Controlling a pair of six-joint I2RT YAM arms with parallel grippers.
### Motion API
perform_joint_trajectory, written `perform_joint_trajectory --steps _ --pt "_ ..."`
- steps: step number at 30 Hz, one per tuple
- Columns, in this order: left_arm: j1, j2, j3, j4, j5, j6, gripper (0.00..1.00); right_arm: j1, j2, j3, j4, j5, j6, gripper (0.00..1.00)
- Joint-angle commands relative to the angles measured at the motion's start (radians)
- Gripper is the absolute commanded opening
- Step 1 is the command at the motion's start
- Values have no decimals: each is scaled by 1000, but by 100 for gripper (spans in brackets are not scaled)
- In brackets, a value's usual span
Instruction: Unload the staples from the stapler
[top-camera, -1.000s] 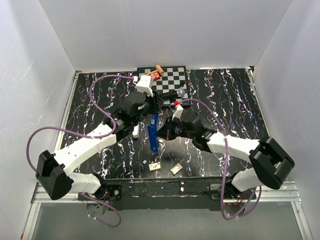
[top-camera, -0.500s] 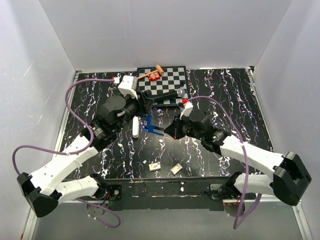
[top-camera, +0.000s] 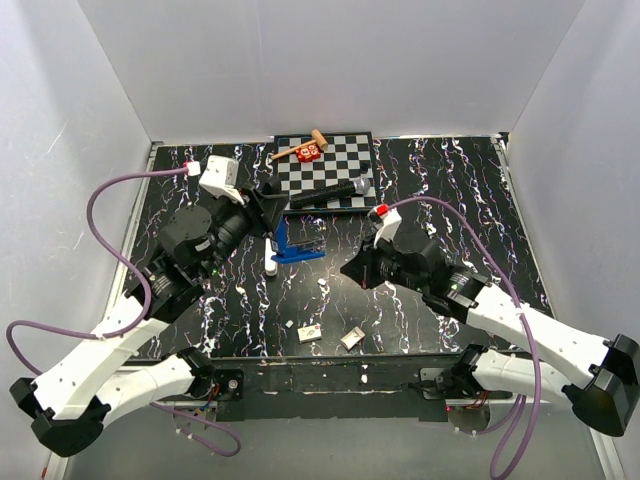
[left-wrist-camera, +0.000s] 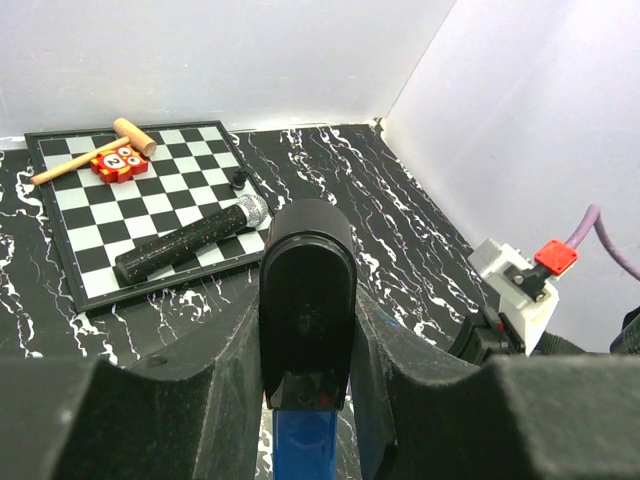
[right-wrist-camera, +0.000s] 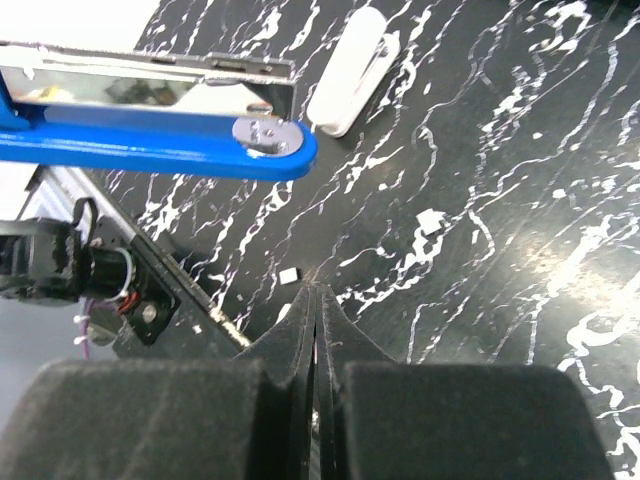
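My left gripper (top-camera: 284, 226) is shut on the black end of the blue stapler (top-camera: 300, 250) and holds it above the table, left of centre. In the left wrist view the stapler (left-wrist-camera: 305, 300) fills the gap between the fingers. The stapler (right-wrist-camera: 150, 148) hangs open, its silver rail (right-wrist-camera: 150, 88) spread from the blue arm. I cannot make out any staples in it. My right gripper (top-camera: 350, 268) is to the stapler's right, apart from it and shut, its pads (right-wrist-camera: 303, 330) pressed together with nothing visible between them.
A slim white object (right-wrist-camera: 350, 70) lies on the table under the stapler. At the back are a chessboard (top-camera: 345, 160) with a microphone (top-camera: 330, 193), a wooden mallet (top-camera: 300, 148) and a red block (top-camera: 308, 152). Two small cards (top-camera: 309, 332) (top-camera: 351, 339) lie near the front edge.
The left arm has carried the stapler left and up, swinging it round. The right gripper has drawn away from the stapler to the right, still shut.
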Motion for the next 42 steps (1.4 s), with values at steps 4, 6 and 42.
perform_joint_trajectory --steps 4,6,42 --pt "6 -55 29 47 18 -50 0 58 54 4 89 -91 105 1" --pt "6 -61 29 38 31 -73 0 75 76 13 138 -94 124 1" --pt "6 -87 56 -102 297 -136 0 120 51 326 -77 116 -106 1"
